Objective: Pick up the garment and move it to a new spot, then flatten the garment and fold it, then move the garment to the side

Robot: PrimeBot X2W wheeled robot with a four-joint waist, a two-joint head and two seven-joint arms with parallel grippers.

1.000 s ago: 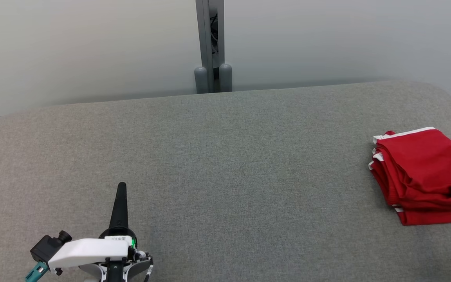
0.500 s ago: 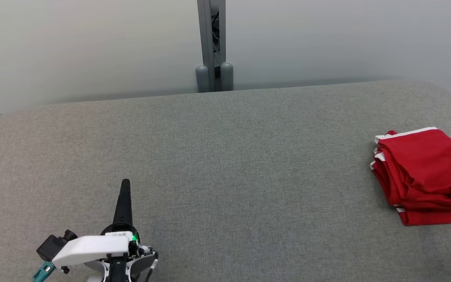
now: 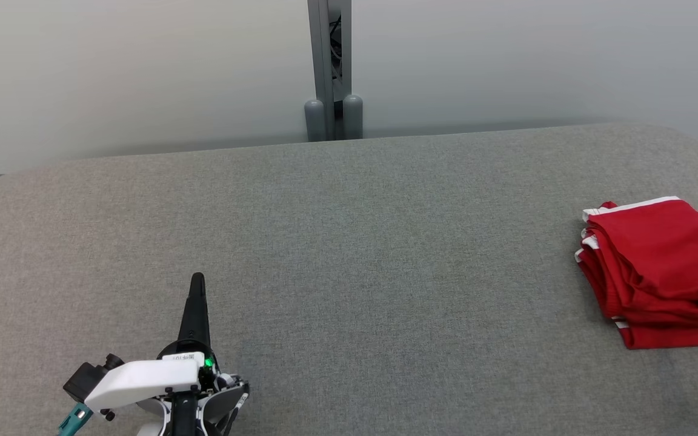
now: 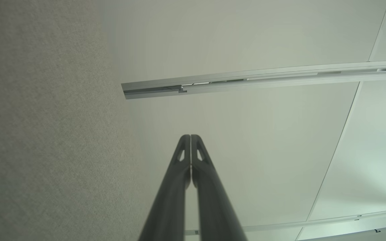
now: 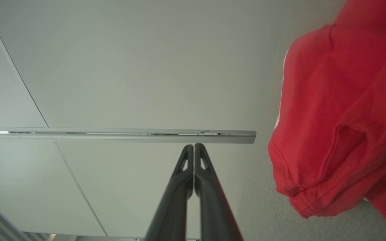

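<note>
The garment (image 3: 658, 272) is red with white trim and lies folded in a stack near the right edge of the grey table (image 3: 349, 242). My left gripper (image 3: 197, 278) hovers over the table's front left, far from the garment, shut and empty. Its two fingers meet at the tips in the left wrist view, left gripper (image 4: 190, 136). In the right wrist view, my right gripper (image 5: 194, 145) is shut and empty, and the garment (image 5: 340, 117) lies close on its right, not touching the fingers.
A pale partition wall stands behind the table, with a grey post (image 3: 331, 66) at its middle seam. The table's far corners are rounded.
The left gripper has crept slightly forward and to the right. A dark bit of the right arm at the frame's right edge has slid out of the head view.
</note>
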